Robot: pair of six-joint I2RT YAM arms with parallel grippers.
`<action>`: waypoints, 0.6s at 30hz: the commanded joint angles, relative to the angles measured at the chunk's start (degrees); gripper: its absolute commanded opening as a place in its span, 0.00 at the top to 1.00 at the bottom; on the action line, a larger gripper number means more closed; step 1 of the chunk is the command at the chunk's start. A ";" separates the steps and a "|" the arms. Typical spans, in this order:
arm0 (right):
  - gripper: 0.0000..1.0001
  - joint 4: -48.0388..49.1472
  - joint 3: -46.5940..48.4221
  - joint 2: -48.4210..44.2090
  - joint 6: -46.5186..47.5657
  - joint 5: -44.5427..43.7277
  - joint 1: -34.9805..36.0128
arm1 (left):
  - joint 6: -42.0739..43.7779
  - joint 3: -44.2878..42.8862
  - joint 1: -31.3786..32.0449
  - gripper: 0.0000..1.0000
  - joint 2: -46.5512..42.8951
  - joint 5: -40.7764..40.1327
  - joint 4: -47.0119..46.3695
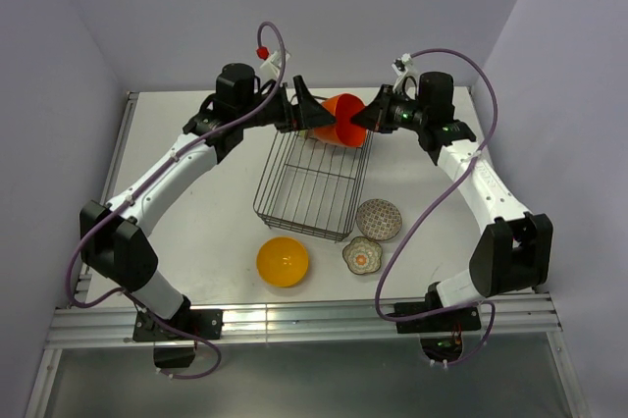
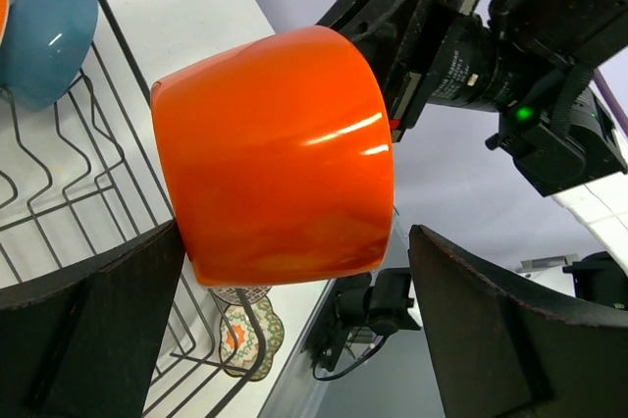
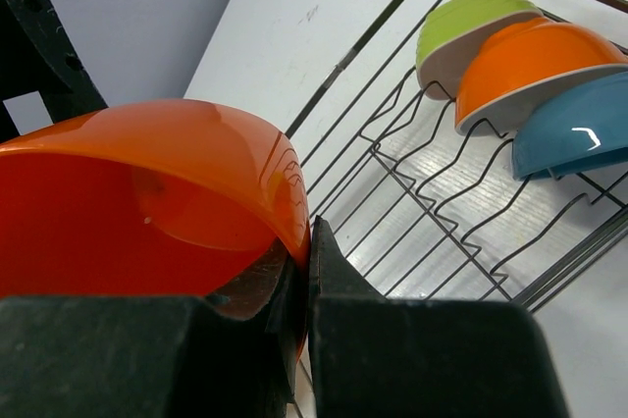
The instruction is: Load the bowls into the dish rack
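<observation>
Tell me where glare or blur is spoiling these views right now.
Left wrist: white glare streaks on the red-orange bowl; the left fingers are dark, soft foreground. Right wrist: the right fingers fill the bottom as black blur; a small glint on the blue bowl. Top external: sharp overall.

colour key. red-orange bowl (image 1: 341, 120): glossy, plain inside and out. rack (image 1: 312, 187): thin dark wire grid. green bowl (image 3: 469, 18): ribbed green outside, pale cream inside. orange bowl (image 3: 535, 55): plain orange with a white rim. blue bowl (image 3: 574, 133): plain teal-blue outside. yellow bowl (image 1: 283, 261): plain, bright. grey-brown bowl (image 1: 379, 219): fine dotted pattern. scalloped bowl (image 1: 362, 256): floral pattern in green, orange and white. bench (image 1: 196, 232): off-white. left tool (image 1: 310, 110) and right tool (image 3: 306, 310): matt black. arms (image 1: 167, 178): white shells, black joints. walls (image 1: 294, 6): pale lilac-grey.
</observation>
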State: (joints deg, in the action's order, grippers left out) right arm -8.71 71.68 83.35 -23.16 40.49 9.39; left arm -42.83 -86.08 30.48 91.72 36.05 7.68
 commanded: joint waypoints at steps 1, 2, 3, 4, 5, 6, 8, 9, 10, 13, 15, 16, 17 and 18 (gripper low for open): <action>1.00 1.59 2.24 -2.76 1.71 -1.82 1.86 | 1.08 -3.91 2.39 0.01 -0.32 1.13 -1.71; 1.00 1.42 2.15 -2.93 1.80 -1.99 2.21 | 1.43 -4.18 2.48 0.00 -0.06 0.78 -1.36; 1.00 1.33 2.06 -3.02 1.80 -2.08 2.30 | 1.95 -4.27 2.57 0.00 0.03 0.43 -1.01; 1.00 1.33 1.97 -3.11 1.97 -2.17 2.48 | 1.96 -4.27 2.83 0.01 0.04 0.33 -1.09; 1.00 1.24 1.89 -3.28 2.15 -2.52 2.56 | 1.87 -4.18 2.74 0.01 0.21 0.42 -1.09; 1.00 1.07 1.88 -3.28 2.33 -2.70 2.65 | 1.70 -4.18 2.83 0.01 0.21 0.33 -1.26; 1.00 0.98 1.80 -3.37 2.59 -2.96 2.83 | 1.52 -4.27 2.92 0.02 0.30 0.33 -1.53; 1.00 0.98 1.80 -3.54 2.77 -3.05 2.92 | 1.61 -4.27 2.92 0.02 0.39 0.42 -1.53; 1.00 0.71 1.80 -3.46 2.85 -3.14 3.00 | 1.43 -4.36 3.01 0.03 0.39 0.33 -1.53; 1.00 0.62 1.97 -3.63 3.12 -3.40 3.27 | 1.34 -4.53 3.09 0.03 0.82 0.42 -1.79; 1.00 0.45 1.97 -3.72 3.38 -3.49 3.44 | 1.52 -4.62 3.27 0.02 1.00 0.07 -1.53; 1.00 0.36 2.06 -3.64 3.38 -3.49 3.53 | 1.61 -4.71 3.27 0.02 1.18 0.24 -1.44; 1.00 0.27 2.06 -3.63 3.47 -3.49 3.62 | 1.96 -4.79 3.27 0.03 1.26 0.42 -1.36; 1.00 0.27 2.15 -3.63 3.47 -3.40 3.62 | 1.96 -4.80 3.27 0.06 1.27 0.51 -1.35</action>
State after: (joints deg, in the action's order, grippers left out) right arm -10.35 71.68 81.89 -19.97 35.92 10.85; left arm -41.08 -87.46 31.66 93.14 33.28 9.89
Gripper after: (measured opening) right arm 0.049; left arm 0.957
